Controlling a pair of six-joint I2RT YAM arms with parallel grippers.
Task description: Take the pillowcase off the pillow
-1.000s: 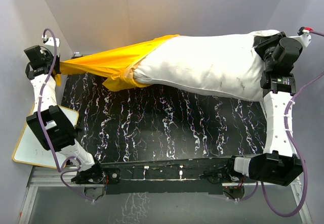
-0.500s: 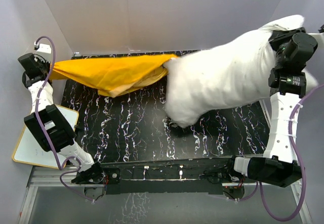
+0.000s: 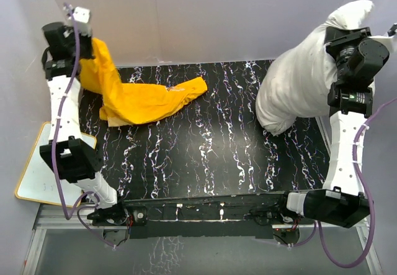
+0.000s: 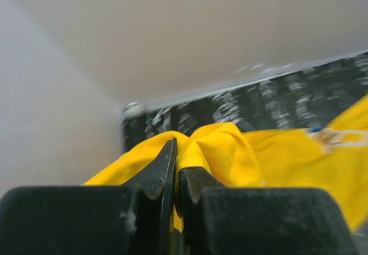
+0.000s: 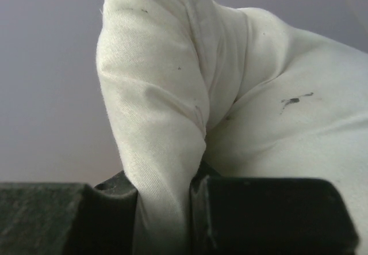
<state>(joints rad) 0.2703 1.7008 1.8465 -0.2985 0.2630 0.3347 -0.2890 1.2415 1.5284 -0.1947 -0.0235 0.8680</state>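
Observation:
The yellow pillowcase [image 3: 142,98] hangs from my left gripper [image 3: 87,42] at the far left and trails limp onto the black marbled table [image 3: 205,157]. It is fully off the pillow. In the left wrist view my left gripper [image 4: 176,171] is shut on a fold of the pillowcase [image 4: 230,151]. The off-white pillow [image 3: 298,79] hangs at the far right from my right gripper [image 3: 335,39], its lower end near the table. In the right wrist view my right gripper [image 5: 164,194] is shut on a pinch of pillow [image 5: 155,105]. The Pikachu print is mostly hidden.
A flat white whiteboard [image 3: 37,175] lies off the table's left edge, under the left arm. Grey walls close in the back and both sides. A wide gap of table separates pillowcase and pillow.
The pillowcase has come fully off the pillow. My left gripper rose and swung back with the pillowcase; my right gripper lifted the pillow up.

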